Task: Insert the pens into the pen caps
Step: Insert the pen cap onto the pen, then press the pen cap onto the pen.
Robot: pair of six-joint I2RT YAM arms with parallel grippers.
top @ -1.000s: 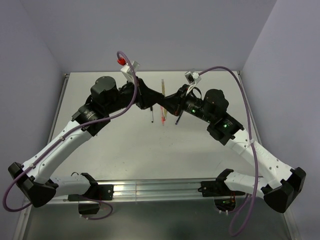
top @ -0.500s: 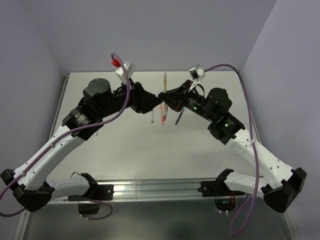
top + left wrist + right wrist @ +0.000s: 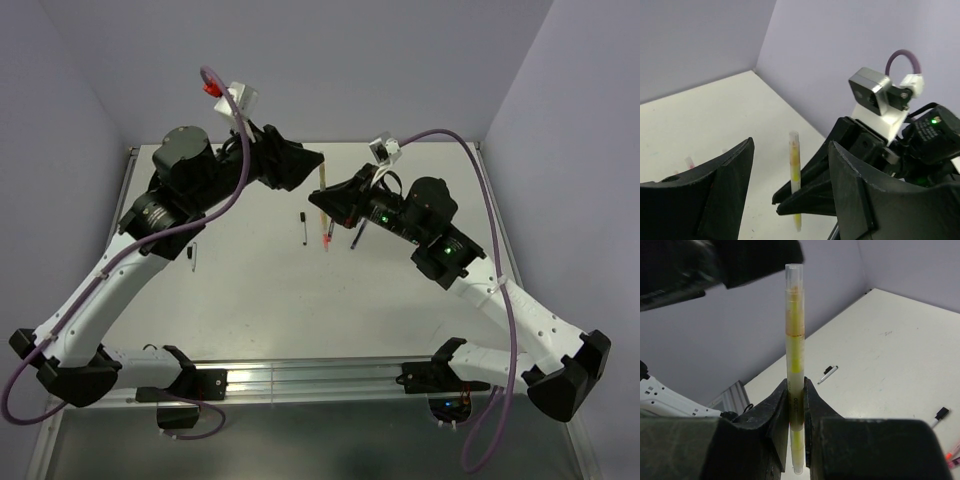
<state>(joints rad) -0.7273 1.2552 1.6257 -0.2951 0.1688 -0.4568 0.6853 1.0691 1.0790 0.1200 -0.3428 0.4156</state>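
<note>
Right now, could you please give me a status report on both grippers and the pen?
Left gripper open, near the capped end. Right gripper shut on yellow pen, clear cap on top. Other pens lie on table, nothing blocking.

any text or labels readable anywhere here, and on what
Yellow pen: small dark print low on the barrel, too small and blurred to read.
No other words, numbers or signs can be read in any view.

The right end effector pinches a yellow pen that stands straight up above its fingers, a clear cap on top. The white surface lies beyond.
</note>
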